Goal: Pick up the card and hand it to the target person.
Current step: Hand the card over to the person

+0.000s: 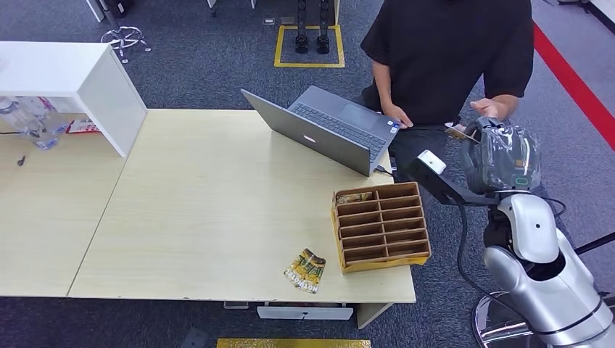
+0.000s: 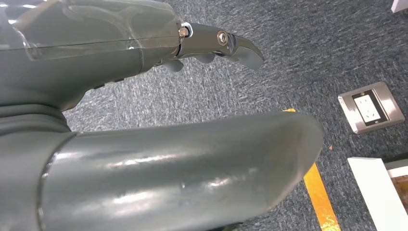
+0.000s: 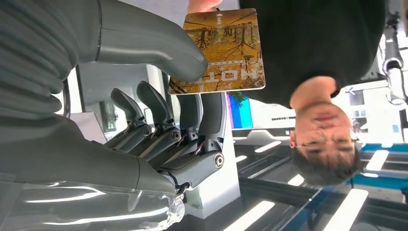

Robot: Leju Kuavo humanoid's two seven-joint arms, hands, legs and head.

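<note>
Right hand (image 3: 159,110) pinches the yellow-brown printed card (image 3: 221,50) before the black-shirted person (image 1: 450,51); best hold steady until gripped; left hand (image 2: 144,96) spread, holding nothing.

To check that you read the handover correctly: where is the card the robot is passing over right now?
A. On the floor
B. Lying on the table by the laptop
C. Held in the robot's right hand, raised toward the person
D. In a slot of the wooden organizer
C. The right wrist view shows the card pinched under the thumb of the right hand, with the person just beyond it.
</note>
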